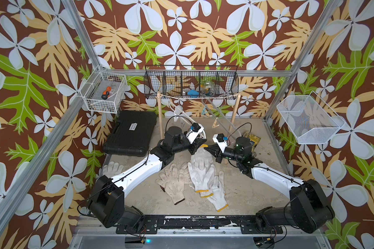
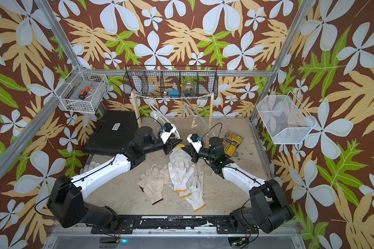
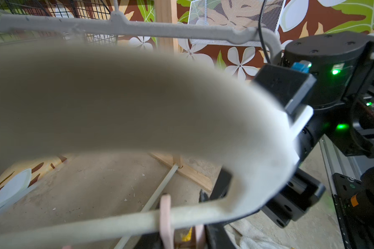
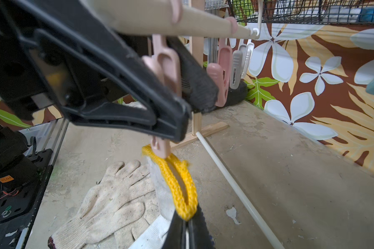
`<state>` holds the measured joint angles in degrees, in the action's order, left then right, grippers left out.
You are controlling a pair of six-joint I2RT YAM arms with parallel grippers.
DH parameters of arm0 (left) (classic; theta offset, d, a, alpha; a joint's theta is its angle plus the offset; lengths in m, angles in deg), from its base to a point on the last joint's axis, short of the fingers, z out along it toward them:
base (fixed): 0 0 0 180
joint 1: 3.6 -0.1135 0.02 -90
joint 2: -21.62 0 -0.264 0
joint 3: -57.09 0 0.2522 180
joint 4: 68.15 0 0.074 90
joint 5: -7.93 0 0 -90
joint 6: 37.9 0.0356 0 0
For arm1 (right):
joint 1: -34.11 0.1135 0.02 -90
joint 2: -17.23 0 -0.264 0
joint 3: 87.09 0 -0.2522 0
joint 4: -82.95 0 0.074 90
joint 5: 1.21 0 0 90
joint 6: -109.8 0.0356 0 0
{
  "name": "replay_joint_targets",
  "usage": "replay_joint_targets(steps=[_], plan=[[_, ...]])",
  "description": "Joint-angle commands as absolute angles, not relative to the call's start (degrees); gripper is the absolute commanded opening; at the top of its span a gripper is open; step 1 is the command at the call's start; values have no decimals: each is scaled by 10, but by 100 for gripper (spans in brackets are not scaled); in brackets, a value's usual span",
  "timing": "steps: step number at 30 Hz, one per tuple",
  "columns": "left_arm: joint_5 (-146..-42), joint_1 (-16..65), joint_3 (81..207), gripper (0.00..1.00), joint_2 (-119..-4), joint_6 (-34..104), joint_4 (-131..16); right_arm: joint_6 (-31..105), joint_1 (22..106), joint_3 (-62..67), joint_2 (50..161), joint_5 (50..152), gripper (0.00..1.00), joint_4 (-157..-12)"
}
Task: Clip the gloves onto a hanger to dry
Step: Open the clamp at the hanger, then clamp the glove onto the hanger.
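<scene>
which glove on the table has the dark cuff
The dirtiest glove, leftmost of the overlapping ones: its cuff trim is dark; the others' visible trims are yellow.

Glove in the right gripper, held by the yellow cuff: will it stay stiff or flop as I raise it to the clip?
Probably floppy: the glove sags from the right gripper toward the other gloves. Likely light: thin knit. Its yellow cuff gapes in a loop, so it may buckle against the pink clip.

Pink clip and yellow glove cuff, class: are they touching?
Touching. In the right wrist view the pink clip has its lower tip against the yellow cuff, no gap showing.
</scene>
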<state>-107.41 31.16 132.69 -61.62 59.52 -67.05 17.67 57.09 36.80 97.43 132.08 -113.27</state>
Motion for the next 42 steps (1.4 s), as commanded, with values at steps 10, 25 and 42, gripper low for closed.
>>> replay_joint_targets(steps=[10, 25, 42], plan=[[-1122, 299, 1325, 14, -619, 583, -671, 213, 572, 364, 988, 1365, 0, -1208], [-1140, 291, 1319, 13, -621, 549, -699, 163, 580, 344, 992, 1353, 0, -1130], [-1170, 279, 1322, 13, -625, 527, -687, 210, 580, 372, 976, 1336, 0, -1213]])
